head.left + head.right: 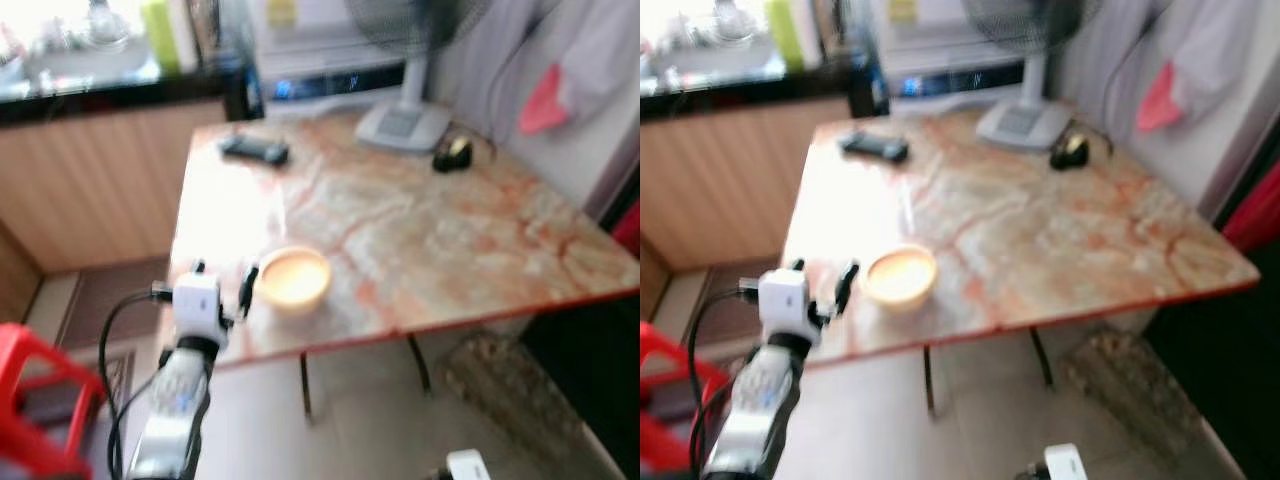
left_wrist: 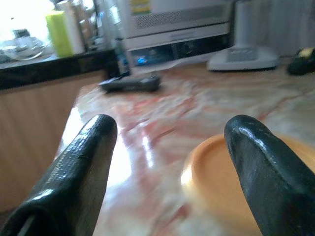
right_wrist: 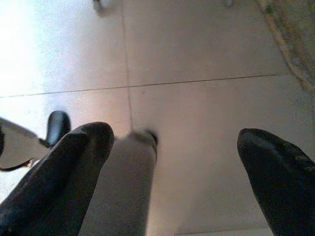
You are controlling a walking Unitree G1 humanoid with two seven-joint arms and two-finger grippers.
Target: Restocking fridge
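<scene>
Here, the left gripper is raised at the near left corner of the marble-patterned table with an orange-red edge, its two black fingers spread wide. The shallow round yellow-orange bowl sits on the tabletop just beside the fingertips, at about three o'clock from them. In the left wrist view one finger hangs over bare marble and the other crosses in front of the bowl, so the rim is not yet centred between them.

The step in hand looks like reaching for the bowl, presumably to carry it to the fridge. To do it well, the gripper should shift toward three o'clock until the near rim lies between the fingers, then close on the wall; the bowl is low and may slide on the glossy top if nudged from one side. The views are blurred, so settling first would help.

At twelve o'clock across the table lie a dark remote control, a white standing fan base and a small black-and-yellow object.

The right gripper hangs idle over the tiled floor, fingers wide apart.
</scene>
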